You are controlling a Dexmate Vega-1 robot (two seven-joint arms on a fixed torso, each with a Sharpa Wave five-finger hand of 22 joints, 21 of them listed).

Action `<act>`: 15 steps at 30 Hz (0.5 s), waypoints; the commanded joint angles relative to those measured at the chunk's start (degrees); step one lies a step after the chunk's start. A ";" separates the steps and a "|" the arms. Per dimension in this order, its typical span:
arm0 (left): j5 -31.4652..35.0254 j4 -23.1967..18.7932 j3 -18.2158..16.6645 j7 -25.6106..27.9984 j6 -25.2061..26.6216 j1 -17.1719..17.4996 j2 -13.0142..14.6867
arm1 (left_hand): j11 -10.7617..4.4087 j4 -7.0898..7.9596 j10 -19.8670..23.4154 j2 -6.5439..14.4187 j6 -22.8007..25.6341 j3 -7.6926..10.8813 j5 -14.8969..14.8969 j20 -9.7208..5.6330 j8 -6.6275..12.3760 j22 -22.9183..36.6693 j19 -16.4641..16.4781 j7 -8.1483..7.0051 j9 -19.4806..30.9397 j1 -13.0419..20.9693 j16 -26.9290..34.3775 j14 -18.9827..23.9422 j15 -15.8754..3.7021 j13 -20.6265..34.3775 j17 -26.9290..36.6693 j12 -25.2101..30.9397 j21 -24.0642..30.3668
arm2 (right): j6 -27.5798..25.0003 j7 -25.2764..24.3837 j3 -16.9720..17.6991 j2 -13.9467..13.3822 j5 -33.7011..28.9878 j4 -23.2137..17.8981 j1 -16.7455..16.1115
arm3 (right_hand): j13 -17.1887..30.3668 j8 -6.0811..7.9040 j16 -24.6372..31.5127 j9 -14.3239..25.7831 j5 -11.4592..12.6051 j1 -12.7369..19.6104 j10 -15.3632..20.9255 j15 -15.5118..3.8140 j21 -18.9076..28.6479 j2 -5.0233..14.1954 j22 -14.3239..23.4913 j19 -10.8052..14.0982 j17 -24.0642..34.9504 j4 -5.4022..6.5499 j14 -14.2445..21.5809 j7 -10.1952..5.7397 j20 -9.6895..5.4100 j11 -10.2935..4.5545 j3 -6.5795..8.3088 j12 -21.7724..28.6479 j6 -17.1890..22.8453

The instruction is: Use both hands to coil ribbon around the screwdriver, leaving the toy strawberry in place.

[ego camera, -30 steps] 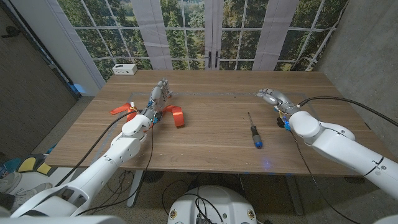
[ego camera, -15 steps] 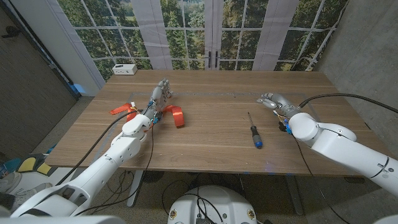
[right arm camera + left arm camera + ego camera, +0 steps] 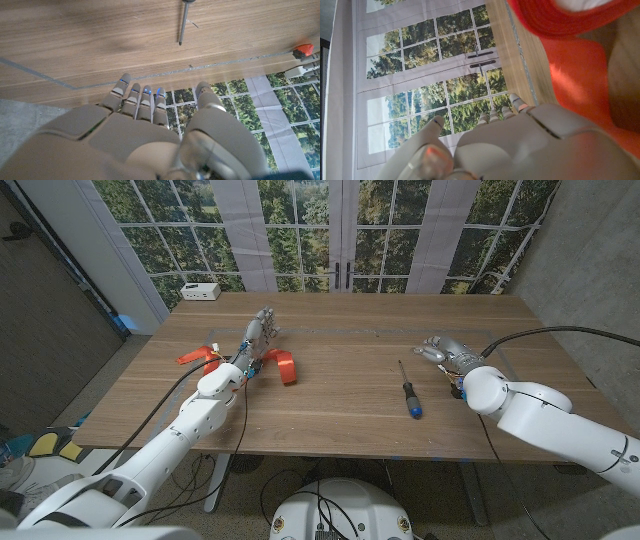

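The shiny orange-red ribbon [image 3: 281,364] is seen lying on the left part of the brown wooden table [image 3: 340,400], partly looped. One end [image 3: 193,358] is stretched out to the left side of the robot's left hand [image 3: 258,332]. In the left wrist view the ribbon [image 3: 570,60] is shown very close to that hand [image 3: 520,145].

The left hand is held up over the ribbon with its fingers straight and a little apart. Nothing is gripped in it.

The thin screwdriver with a black and blue handle [image 3: 408,392] is laid on the table, well apart from the ribbon, toward the right. Its metal tip [image 3: 183,22] is seen in the right wrist view.

The right hand [image 3: 444,348] is placed near the screwdriver, just to its right, not touching it. Its fingers [image 3: 137,97] are stretched out and nothing is held.

A small red thing [image 3: 302,51] is seen far off by the left hand; it is the end of the ribbon.

A small white box [image 3: 201,291] is set at the far left corner of the table.
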 commanded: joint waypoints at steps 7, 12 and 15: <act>-0.30 1.80 0.32 -1.58 -0.12 -1.08 -0.53 | 0.53 -0.36 -10.82 4.11 -10.15 0.00 0.43 0.19 -0.06 0.11 -5.72 0.23 0.09 0.45 -0.12 -10.85 0.19 0.34 0.05 -0.06 -0.46 | -12.33 0.33 -5.37 -1.40 -1.02 -6.33 3.37 | 0.31 0.47 0.37 0.37 -0.59 0.26 1.33 -0.36 0.19 -0.96 0.18 0.79 0.20 -0.27 1.13 0.74 0.05 -0.03 -0.47 0.40 1.57; -0.38 3.03 0.60 -2.54 -0.27 -1.81 -0.97 | 0.53 -0.35 -10.82 4.13 -10.15 -0.02 0.45 0.19 -0.09 0.12 -5.72 0.27 0.09 0.46 -0.16 -10.88 0.24 0.34 0.06 -0.11 -0.55 | -15.07 -0.07 -7.65 -1.48 -1.53 -7.42 4.66 | 0.37 0.77 0.46 0.43 -0.72 -0.01 2.32 -0.63 0.11 -1.63 0.18 0.95 0.31 -0.07 1.75 1.36 0.17 0.32 -1.00 0.52 3.05; -0.29 3.32 0.80 -3.07 -0.16 -2.10 -0.91 | 0.53 -0.34 -10.83 4.13 -10.20 -0.04 0.47 0.21 -0.13 0.12 -5.74 0.28 0.09 0.46 -0.19 -10.91 0.19 0.34 0.06 -0.13 -0.62 | -17.45 0.47 -9.90 -1.79 -1.89 -8.21 6.56 | 0.41 0.82 0.57 0.46 -0.75 -0.03 3.05 -0.66 0.14 -2.14 0.18 1.26 0.33 -0.09 2.39 1.45 0.27 0.45 -1.31 0.64 3.66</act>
